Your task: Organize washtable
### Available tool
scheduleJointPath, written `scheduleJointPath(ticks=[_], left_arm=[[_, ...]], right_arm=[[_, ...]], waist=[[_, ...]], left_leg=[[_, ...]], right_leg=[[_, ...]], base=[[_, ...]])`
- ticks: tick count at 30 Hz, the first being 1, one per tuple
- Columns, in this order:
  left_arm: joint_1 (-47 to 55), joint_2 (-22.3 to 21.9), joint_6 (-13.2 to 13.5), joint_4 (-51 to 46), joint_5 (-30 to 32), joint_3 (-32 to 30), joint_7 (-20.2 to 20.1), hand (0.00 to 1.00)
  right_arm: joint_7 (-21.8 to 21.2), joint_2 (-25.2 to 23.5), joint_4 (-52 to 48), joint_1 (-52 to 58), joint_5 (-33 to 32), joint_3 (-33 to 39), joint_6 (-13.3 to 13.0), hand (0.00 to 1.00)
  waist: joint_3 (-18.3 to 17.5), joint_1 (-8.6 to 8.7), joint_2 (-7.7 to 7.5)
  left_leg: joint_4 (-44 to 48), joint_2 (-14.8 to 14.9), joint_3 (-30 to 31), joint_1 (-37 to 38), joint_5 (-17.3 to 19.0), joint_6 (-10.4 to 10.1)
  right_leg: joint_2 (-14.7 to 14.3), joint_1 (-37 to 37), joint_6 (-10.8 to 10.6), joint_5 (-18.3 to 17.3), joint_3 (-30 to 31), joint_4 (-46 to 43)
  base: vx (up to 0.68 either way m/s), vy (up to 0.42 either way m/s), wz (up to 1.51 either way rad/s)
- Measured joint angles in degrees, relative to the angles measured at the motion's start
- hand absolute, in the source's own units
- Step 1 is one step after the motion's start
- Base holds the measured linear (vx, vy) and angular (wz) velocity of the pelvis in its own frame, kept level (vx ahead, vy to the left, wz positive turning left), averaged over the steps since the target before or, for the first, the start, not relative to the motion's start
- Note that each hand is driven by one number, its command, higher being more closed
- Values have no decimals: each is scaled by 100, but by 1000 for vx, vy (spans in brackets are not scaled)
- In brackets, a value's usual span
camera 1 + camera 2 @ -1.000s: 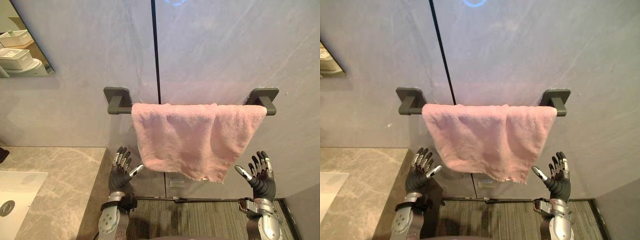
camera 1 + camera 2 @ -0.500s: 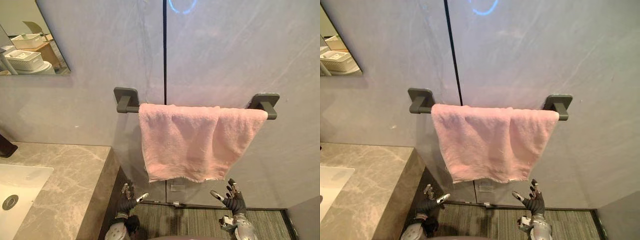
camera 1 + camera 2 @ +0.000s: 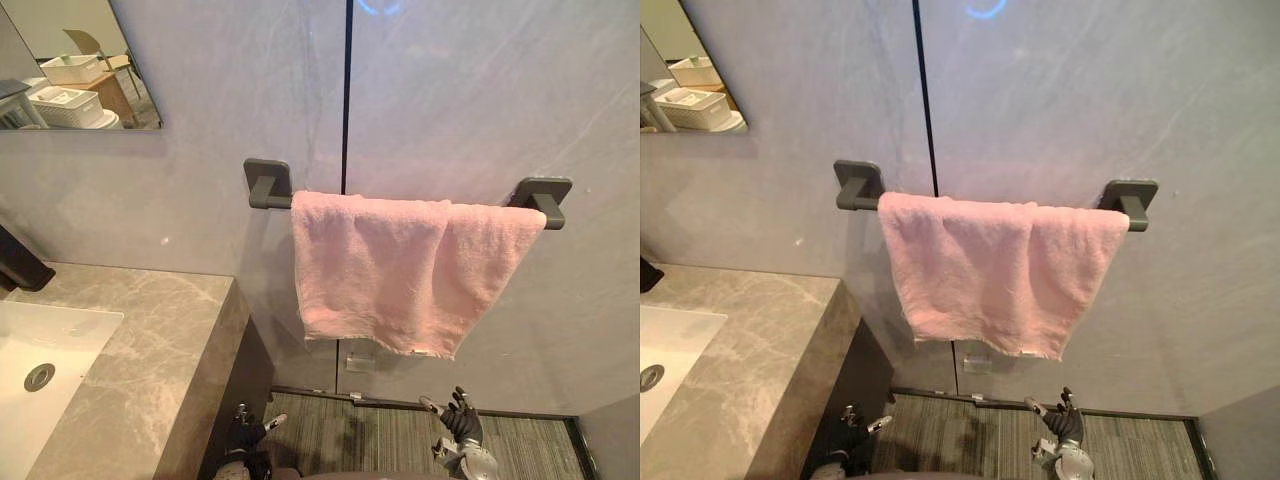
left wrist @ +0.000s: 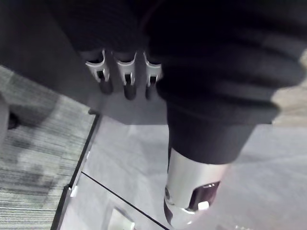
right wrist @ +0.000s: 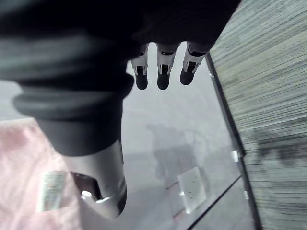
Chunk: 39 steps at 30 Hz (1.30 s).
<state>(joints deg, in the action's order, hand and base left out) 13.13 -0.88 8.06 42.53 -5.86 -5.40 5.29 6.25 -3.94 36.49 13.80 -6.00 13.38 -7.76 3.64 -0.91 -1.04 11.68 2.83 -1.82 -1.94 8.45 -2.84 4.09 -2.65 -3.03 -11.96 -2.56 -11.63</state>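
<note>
A pink towel hangs folded over a dark grey wall rail, whose right bracket is at the far side. Its lower edge sags lower at the right, where a small white tag shows. Both hands hang low, well below the towel. My left hand is beside the dark cabinet side with fingers relaxed and holds nothing. My right hand is under the towel's right corner, fingers spread and straight, also holding nothing.
A grey marble washtable with a white sink stands at the left, a black tap behind it. A mirror on the wall reflects white baskets. A grey striped floor lies below, with a wall socket.
Both hands have dropped from beside the towel's lower edge down towards the floor. The camera has swung left, bringing more of the washtable, sink and mirror into view.
</note>
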Motion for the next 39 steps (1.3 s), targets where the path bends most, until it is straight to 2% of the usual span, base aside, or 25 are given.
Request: scheduleJointPath(ticks=[6,10,12,15,17,18,19,20,22,23,24,25,26,27,28,29,30,31,32,33,35,37,38,39], left_arm=[[-119,133,-12,622,103,-155,19,0],[-331,242,-10,875,220,-148,25,0],[-381,310,-13,880,220,-110,53,0],[-541,384,-19,903,220,60,106,0],[-594,388,-27,908,221,142,109,0],[-602,380,-29,905,226,151,113,0],[-624,401,-30,905,244,163,114,0],[-688,465,-29,896,292,204,124,0],[-743,523,-28,882,327,205,136,0],[-753,573,-27,881,326,205,150,0],[-753,592,-29,886,323,204,168,0],[-754,603,-32,891,321,202,249,0],[-753,510,-29,922,310,201,271,0],[-758,476,-32,934,304,206,274,0],[-858,329,-30,943,286,221,274,0],[-933,237,-11,952,214,320,282,0],[-941,216,-5,951,188,345,292,0],[-948,201,-4,968,154,410,328,0],[-948,193,-4,981,134,471,358,0],[-1011,181,-1,968,137,491,347,0],[-1015,184,-14,979,141,467,347,0],[-1000,151,-15,980,156,465,344,0],[-998,150,-17,986,157,465,343,0],[-1005,150,-29,1013,158,468,334,0]], right_arm=[[7,66,810,-135,34,103,170,0],[11,126,1096,-512,172,146,175,0],[14,176,1244,-787,241,97,176,0],[19,274,1260,-1009,379,-57,176,0],[15,334,1261,-1051,440,-145,177,0],[9,359,1259,-1058,461,-237,178,0],[2,359,1259,-1058,480,-269,178,0],[2,364,1259,-1044,525,-266,181,0],[4,390,1258,-1006,575,-263,183,0],[6,400,1259,-1036,621,-264,193,0],[5,400,1267,-1060,633,-267,197,0],[4,453,1269,-1134,650,-272,200,0],[6,556,1271,-1242,651,-284,199,0],[7,593,1270,-1272,650,-288,200,0],[11,749,1270,-1341,650,-311,201,0],[23,866,1293,-1276,649,-301,213,0],[31,903,1315,-1257,649,-300,213,0],[62,964,1400,-1252,649,-302,212,0],[105,995,1427,-1262,650,-306,212,0],[137,973,1449,-1294,655,-281,213,0],[189,903,1384,-1316,650,-242,214,0],[234,775,1370,-1267,639,-255,208,0],[234,735,1377,-1236,636,-256,209,0],[233,712,1386,-1204,635,-250,209,0]], waist=[[-32,7,11],[85,1,-88],[181,0,-75],[405,4,-38],[517,3,77],[492,7,29],[523,8,79],[513,15,62],[488,17,20],[430,7,-79],[415,9,-114],[392,-8,-123],[408,2,-37],[414,19,-26],[542,60,134],[621,85,233],[633,105,260],[679,156,319],[679,163,346],[740,224,276],[766,246,226],[753,326,268],[748,330,283],[704,342,360]], left_leg=[[-497,-20,-150,179,-216,32],[-683,-53,-366,376,-220,37],[-674,20,-491,386,-220,37],[-559,62,-468,360,-214,48],[-472,117,-422,338,-214,78],[-400,83,-361,275,-210,86],[-310,75,-262,184,-210,86],[-132,86,-58,0,-208,83],[104,90,208,-271,-185,29],[297,85,356,-516,-115,-134],[369,74,411,-607,-102,-208],[429,101,573,-821,-188,-375],[365,170,704,-995,-331,-544],[302,229,781,-1051,-429,-605],[99,346,1086,-1147,-761,-722],[-193,433,1315,-1148,-1175,-710],[-317,458,1349,-1159,-1378,-655],[-787,473,1297,-1156,-2167,-656],[-1284,512,1226,-1112,-2854,-621],[-1335,505,905,-1216,-2856,-623],[35,312,64,-1362,-1818,-357],[1101,330,-596,-1131,-683,-280],[1305,340,-704,-980,-405,-290],[1465,421,-800,-726,-87,-304]], right_leg=[[-18,-34,1,236,199,401],[-28,3,-10,254,435,387],[-64,215,-11,254,438,26],[-15,493,-16,256,135,-576],[34,618,-49,182,43,-958],[257,781,-52,-19,-119,-1427],[436,837,-54,-71,-136,-1661],[673,894,-115,-115,24,-1971],[878,895,-151,-92,474,-2132],[935,886,-264,14,925,-2074],[935,878,-453,-69,1102,-1993],[858,859,-754,-423,1142,-1779],[779,796,-755,-706,970,-1538],[771,793,-700,-841,865,-1456],[617,792,-550,-1042,570,-1477],[536,801,-456,-1074,299,-1619],[488,815,-372,-1098,160,-1684],[365,855,-195,-1081,-130,-1776],[358,903,-66,-1006,-282,-1702],[421,1007,167,-849,-621,-1602],[586,1093,320,-617,-1017,-1466],[625,1069,426,-352,-1490,-1235],[627,1073,459,-289,-1664,-1189],[636,1059,474,-227,-1926,-1150]], base=[[106,9,-18],[88,22,-27],[4,0,-36],[-18,-2,-2],[-46,8,20],[-51,0,34],[-71,-58,65],[-66,-109,66],[-110,-233,77],[-152,-310,66],[-180,-388,45],[-251,-481,31],[-211,-400,33],[-301,-478,62],[-291,-374,99],[-354,-434,113],[-311,-323,130],[-254,-248,106],[-330,-249,121],[-275,-153,104],[-335,-198,106],[-326,-150,111],[-223,-41,115],[-262,29,126]])
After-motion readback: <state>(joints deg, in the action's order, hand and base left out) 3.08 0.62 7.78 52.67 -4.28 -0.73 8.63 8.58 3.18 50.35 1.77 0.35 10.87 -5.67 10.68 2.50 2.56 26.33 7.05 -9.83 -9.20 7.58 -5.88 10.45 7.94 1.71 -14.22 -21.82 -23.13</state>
